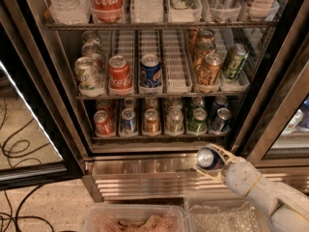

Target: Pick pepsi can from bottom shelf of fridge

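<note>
One pepsi can is pinched by the gripper, whose white fingers are wrapped around it; its silver top is turned toward the camera. Can and gripper are found just below the bottom shelf, toward its right end, outside the fridge and in front of the ribbed steel base. On the bottom shelf, six small cans are lined up in the front row: red at the left end, then blue, orange, pale, green and dark. Two clear plastic tubs are seen well below the bottom shelf.
</note>
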`<act>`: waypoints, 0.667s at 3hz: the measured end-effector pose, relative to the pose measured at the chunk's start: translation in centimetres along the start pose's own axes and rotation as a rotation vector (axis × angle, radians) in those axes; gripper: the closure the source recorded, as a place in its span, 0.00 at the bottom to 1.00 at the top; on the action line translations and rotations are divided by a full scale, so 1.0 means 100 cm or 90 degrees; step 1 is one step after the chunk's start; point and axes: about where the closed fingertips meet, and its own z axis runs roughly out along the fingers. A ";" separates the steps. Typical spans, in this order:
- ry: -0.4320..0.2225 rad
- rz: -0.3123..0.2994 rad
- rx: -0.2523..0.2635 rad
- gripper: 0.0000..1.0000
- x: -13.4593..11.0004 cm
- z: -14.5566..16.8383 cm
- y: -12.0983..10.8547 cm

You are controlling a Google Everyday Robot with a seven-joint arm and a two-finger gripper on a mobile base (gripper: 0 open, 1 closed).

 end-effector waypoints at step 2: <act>-0.023 -0.041 -0.095 1.00 -0.047 -0.034 0.037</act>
